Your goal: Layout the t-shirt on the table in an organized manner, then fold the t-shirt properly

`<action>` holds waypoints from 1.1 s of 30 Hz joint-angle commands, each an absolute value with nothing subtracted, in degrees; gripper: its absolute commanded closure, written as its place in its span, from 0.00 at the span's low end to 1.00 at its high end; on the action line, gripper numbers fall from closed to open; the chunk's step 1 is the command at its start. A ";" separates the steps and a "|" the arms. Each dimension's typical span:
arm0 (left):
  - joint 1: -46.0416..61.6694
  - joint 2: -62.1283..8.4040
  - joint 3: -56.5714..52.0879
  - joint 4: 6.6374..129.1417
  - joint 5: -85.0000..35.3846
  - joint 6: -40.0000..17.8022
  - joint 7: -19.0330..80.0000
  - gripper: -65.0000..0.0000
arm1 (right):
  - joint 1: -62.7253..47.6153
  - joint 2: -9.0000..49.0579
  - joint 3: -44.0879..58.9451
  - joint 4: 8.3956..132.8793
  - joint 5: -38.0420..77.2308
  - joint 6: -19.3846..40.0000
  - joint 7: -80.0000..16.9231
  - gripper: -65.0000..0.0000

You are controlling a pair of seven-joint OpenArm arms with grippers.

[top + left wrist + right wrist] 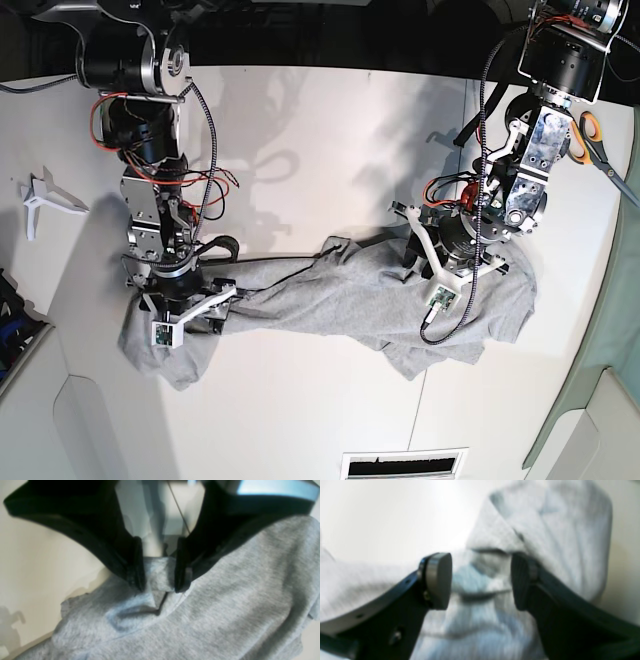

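— Where does the t-shirt (330, 300) lie?

— It is stretched in a rumpled band across the white worktop (320, 130), running between the two arms in the base view, with bunched cloth at each end and the dark seam line of the worktop passing under it.

— What is the left end effector (158, 573) doing?

— In the left wrist view its two dark fingers (136, 565) stand close together with grey fabric showing in the gap between them. It is part open above the t-shirt. In the base view this arm sits over the end of the shirt on that view's right.

— And the right end effector (481, 580)?

— Its pads (440, 580) stand well apart in the right wrist view, with grey cloth showing in the gap between them. The picture is blurred; whether the pads touch the fabric cannot be told, and no fold is gripped. In the base view it is low over the shirt's other end.

— Anything else on the worktop?

— A small white three-armed piece (45, 198) lies near one edge, well apart from the shirt, and orange-handled scissors (597, 140) lie at the opposite edge beside the grey-green panel (600, 370).
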State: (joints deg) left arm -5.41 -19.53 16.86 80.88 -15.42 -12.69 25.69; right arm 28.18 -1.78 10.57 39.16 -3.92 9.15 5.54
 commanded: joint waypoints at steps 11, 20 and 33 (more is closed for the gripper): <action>-6.46 -19.90 16.56 81.73 -15.62 -12.64 24.88 0.63 | 36.51 -1.56 10.48 40.27 -3.70 14.15 7.03 0.43; -5.96 -20.01 16.53 81.73 -15.64 -12.62 25.93 0.63 | 35.86 1.32 10.48 40.27 -3.66 10.41 6.68 0.43; -4.45 -20.01 16.53 81.73 -15.64 -12.64 25.82 0.63 | 39.48 1.87 10.48 30.83 -3.70 13.37 6.70 0.43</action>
State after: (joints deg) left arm -3.38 -19.55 16.86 80.88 -15.44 -12.67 26.98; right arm 37.45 1.76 10.52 30.02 -3.90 12.71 5.21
